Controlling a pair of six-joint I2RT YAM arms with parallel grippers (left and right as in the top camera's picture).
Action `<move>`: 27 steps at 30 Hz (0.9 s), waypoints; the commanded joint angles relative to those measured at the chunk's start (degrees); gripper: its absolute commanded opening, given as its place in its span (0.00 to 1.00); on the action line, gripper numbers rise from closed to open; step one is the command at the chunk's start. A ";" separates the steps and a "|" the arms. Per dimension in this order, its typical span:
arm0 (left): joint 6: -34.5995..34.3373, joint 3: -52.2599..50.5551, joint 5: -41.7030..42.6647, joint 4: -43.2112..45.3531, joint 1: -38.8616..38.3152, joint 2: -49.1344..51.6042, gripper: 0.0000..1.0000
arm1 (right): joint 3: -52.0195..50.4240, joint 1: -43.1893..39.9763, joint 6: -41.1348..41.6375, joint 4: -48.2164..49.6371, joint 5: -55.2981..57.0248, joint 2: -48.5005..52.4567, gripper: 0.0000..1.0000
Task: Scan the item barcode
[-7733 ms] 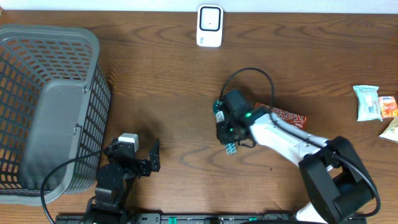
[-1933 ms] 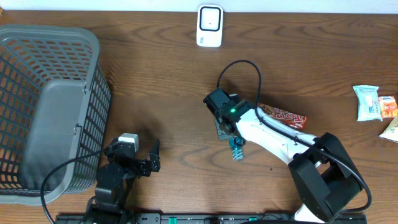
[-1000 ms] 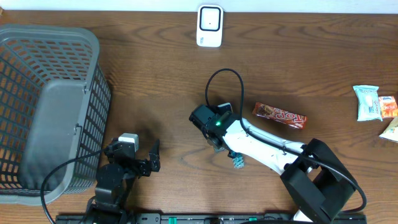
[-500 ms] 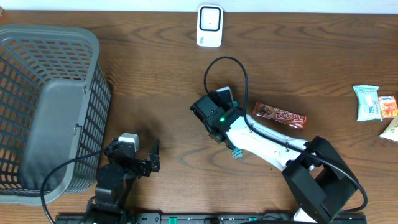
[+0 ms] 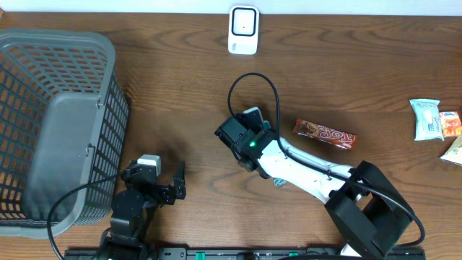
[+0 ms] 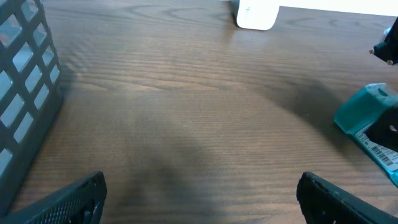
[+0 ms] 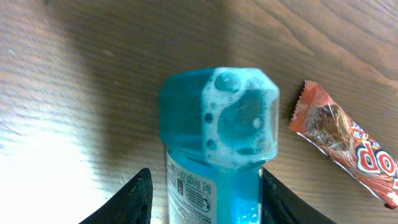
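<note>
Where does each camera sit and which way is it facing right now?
Overhead: above the table, looking straight down at basket, scanner, left arm and right arm.
Left wrist: low over the table, facing the scanner; the open left gripper shows at the bottom.
Right wrist: looks down past the right gripper, which straddles the blue bottle.
Shared: both wrist views show the bottle; overhead and right wrist, the candy bar.

The right end effector [image 7: 208,180] has turned beside the candy bar [image 5: 324,134] (blue bottle [image 7: 217,124] between its fingers).
</note>
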 commanded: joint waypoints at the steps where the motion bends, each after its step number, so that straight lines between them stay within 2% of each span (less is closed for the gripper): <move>1: 0.74 -1.25 0.52 -0.63 -0.17 -0.02 0.98 | 3.37 0.20 -0.39 -2.32 0.28 0.85 0.45; 12: 0.74 -1.25 0.52 -0.63 -0.17 -0.02 0.98 | 7.45 0.09 -0.35 -6.56 -3.50 0.85 0.45; 13: 0.74 -1.25 0.52 -0.63 -0.17 -0.02 0.98 | 7.45 -0.04 -0.33 -6.67 -4.55 0.85 0.47; 17: 0.74 -1.25 0.52 -0.63 -0.17 -0.02 0.98 | 8.52 -1.33 0.28 -9.20 -12.17 0.52 0.71; 18: 0.74 -1.25 0.52 -0.63 -0.17 -0.02 0.98 | 9.11 -2.32 0.26 -10.71 -15.56 0.20 0.74; 22: 0.74 -1.25 0.52 -0.63 -0.17 -0.02 0.98 | 10.08 -7.61 -1.29 -15.98 -24.96 -2.45 0.77; 24: 0.74 -1.25 0.52 -0.63 -0.17 -0.02 0.98 | 10.08 -11.15 -4.50 -18.40 -28.17 -3.89 0.78; 27: 0.74 -1.25 0.52 -0.63 -0.17 -0.02 0.98 | 9.97 -16.44 -13.07 -20.61 -33.66 -4.46 0.86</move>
